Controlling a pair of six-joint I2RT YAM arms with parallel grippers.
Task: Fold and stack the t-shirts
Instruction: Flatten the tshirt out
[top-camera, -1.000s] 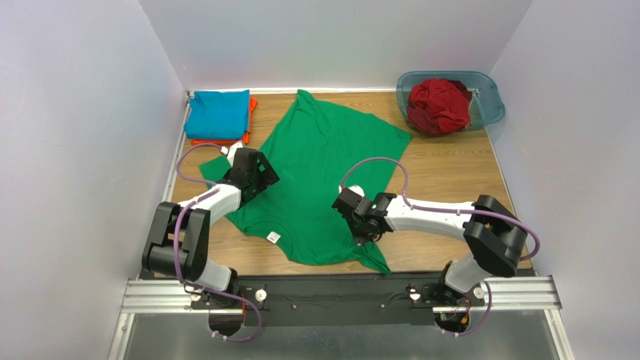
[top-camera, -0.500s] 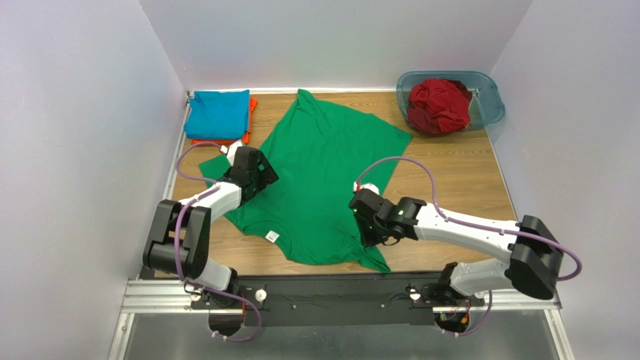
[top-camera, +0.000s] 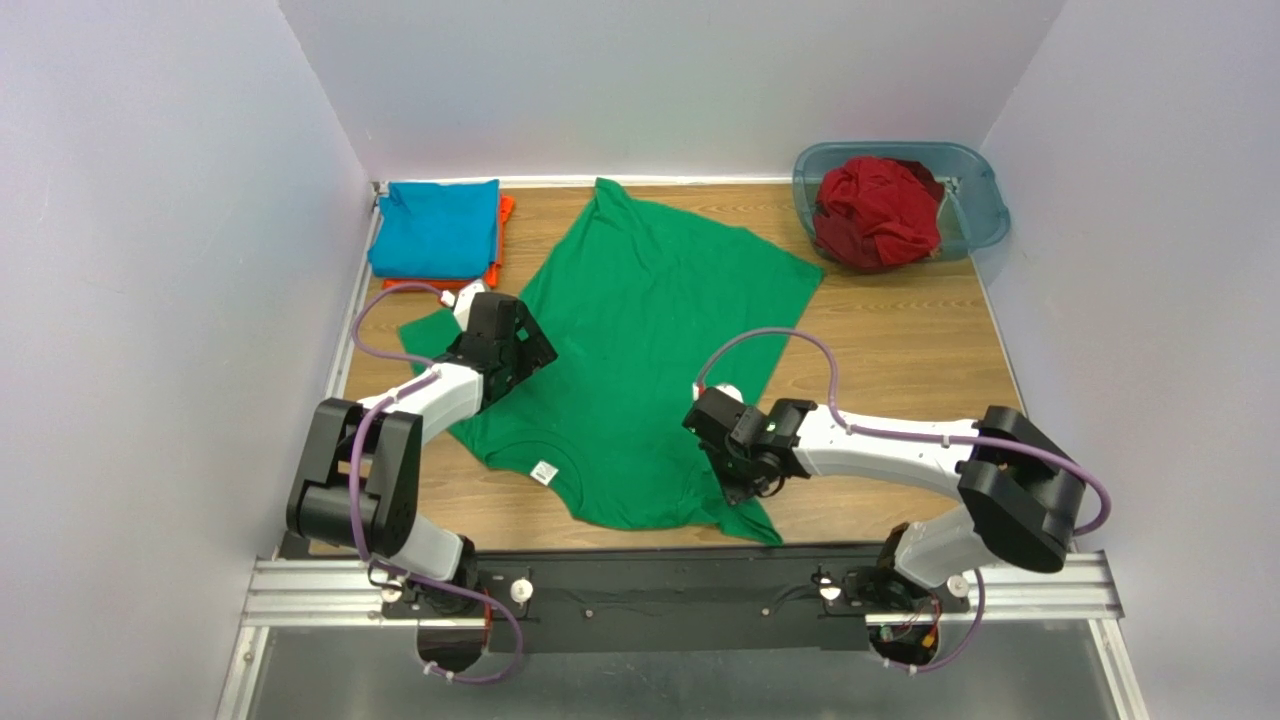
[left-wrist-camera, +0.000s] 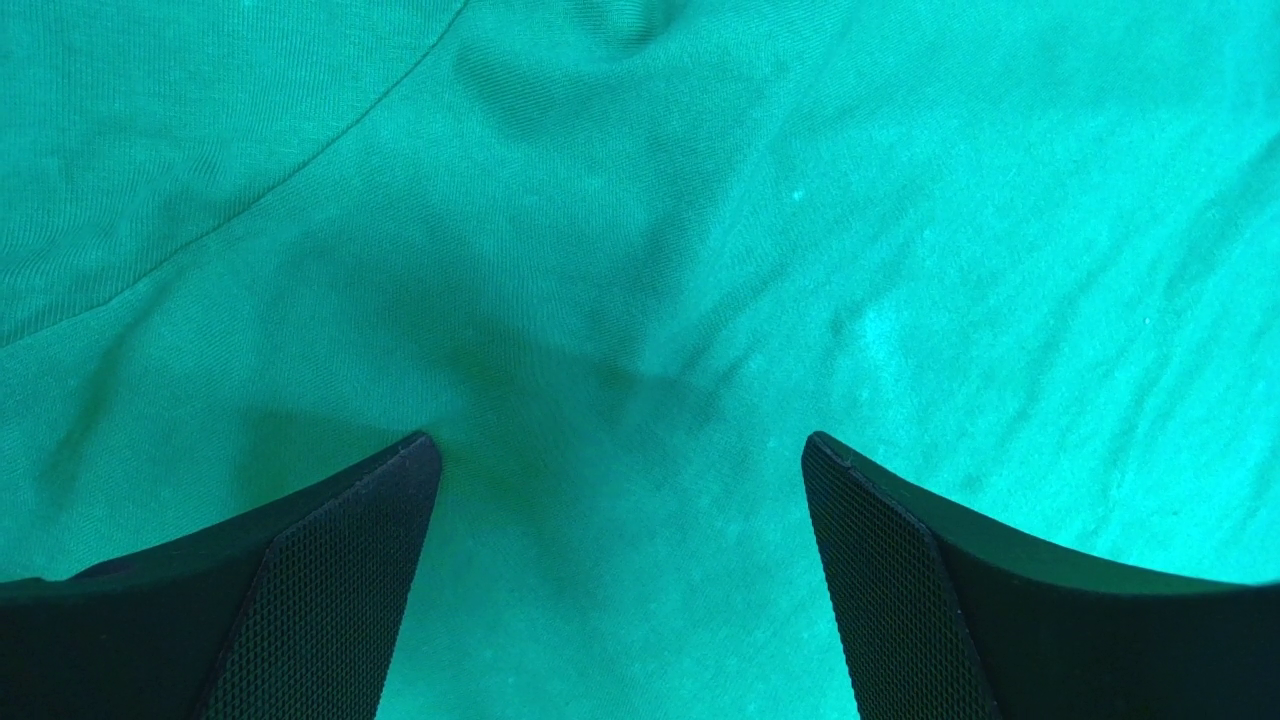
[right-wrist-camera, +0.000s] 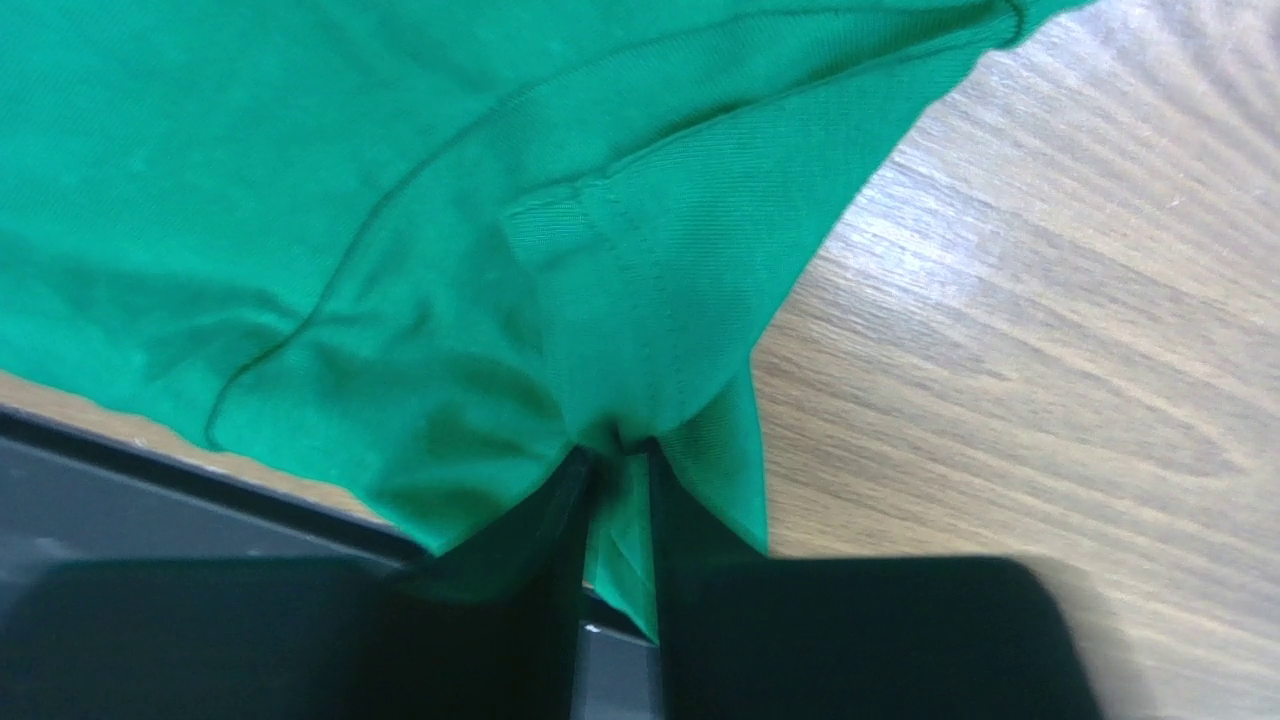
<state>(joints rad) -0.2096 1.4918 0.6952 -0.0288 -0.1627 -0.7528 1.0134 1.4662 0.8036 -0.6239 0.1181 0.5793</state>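
A bright green t-shirt (top-camera: 646, 315) lies spread flat on the wooden table (top-camera: 902, 345), with its white tag (top-camera: 547, 474) near the front. My left gripper (top-camera: 516, 348) hangs wide open over the shirt's left side; in the left wrist view only green cloth (left-wrist-camera: 646, 225) shows between its fingers (left-wrist-camera: 616, 450). My right gripper (top-camera: 736, 480) is at the near right sleeve. There its jaws (right-wrist-camera: 616, 458) stand narrowly apart, pinching a fold of the green sleeve (right-wrist-camera: 601, 300). A folded teal-blue t-shirt (top-camera: 436, 228) lies on an orange one (top-camera: 507, 210) at the back left.
A translucent blue-grey tub (top-camera: 977, 195) at the back right holds a crumpled dark red t-shirt (top-camera: 876, 210). White walls close in the table on three sides. The metal rail (top-camera: 676, 585) with the arm bases runs along the near edge. Bare wood (right-wrist-camera: 1022, 300) lies right of the sleeve.
My right arm swung its elbow out to the right, then partly back, and its gripper shifted a little toward the near right sleeve. The left arm and the shirt stayed put.
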